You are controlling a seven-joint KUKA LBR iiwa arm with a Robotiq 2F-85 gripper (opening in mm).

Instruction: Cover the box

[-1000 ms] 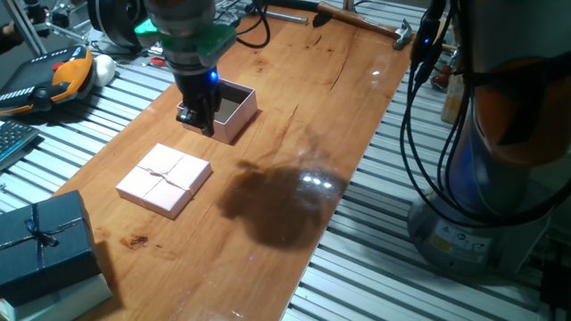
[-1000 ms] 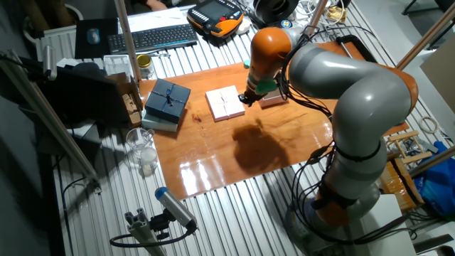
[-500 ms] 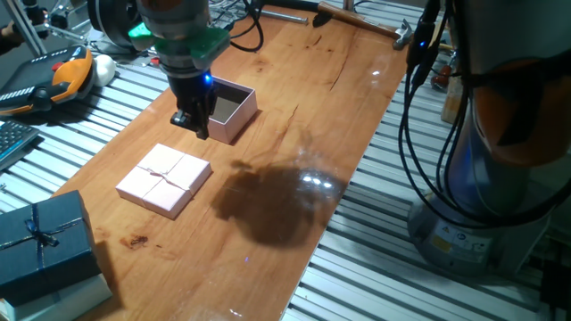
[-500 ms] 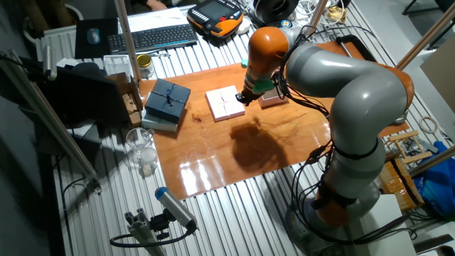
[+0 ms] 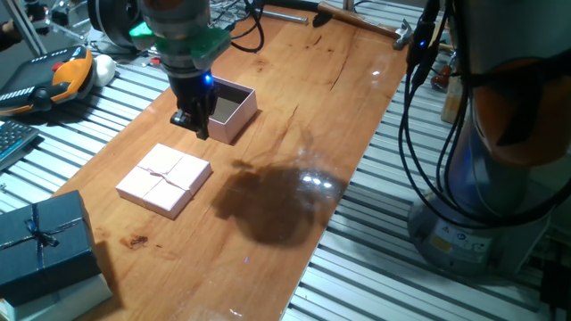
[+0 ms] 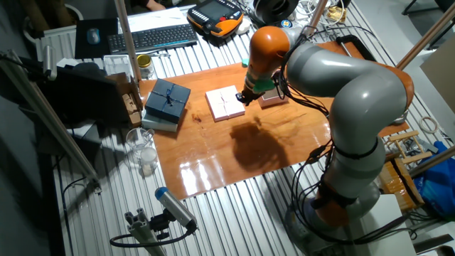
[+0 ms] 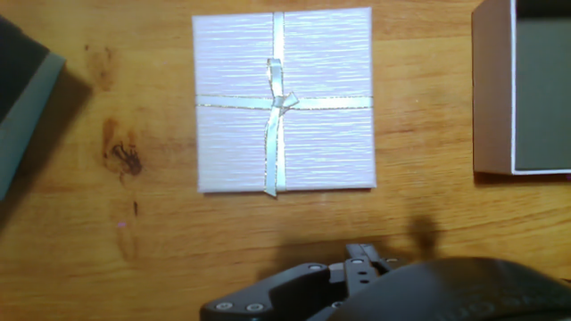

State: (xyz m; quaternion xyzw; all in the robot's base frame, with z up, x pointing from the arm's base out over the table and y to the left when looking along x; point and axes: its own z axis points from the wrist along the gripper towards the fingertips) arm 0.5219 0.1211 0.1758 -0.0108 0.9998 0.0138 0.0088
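Right by the black claw (image 5: 198,125) sits the pale pink box (image 5: 229,108), brown inside. A bit further from it lies a pink lid (image 7: 284,101) with a shiny ribbon cross. The dark blue box (image 5: 40,239) sits far off. The table (image 5: 294,134) is orange-brown wood.

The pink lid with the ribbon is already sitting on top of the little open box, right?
No. The pink lid lies flat on the wooden table, apart from the open box, which is uncovered. The hand view shows bare wood between them, and one fixed view shows the same gap. The ribbon part is right.
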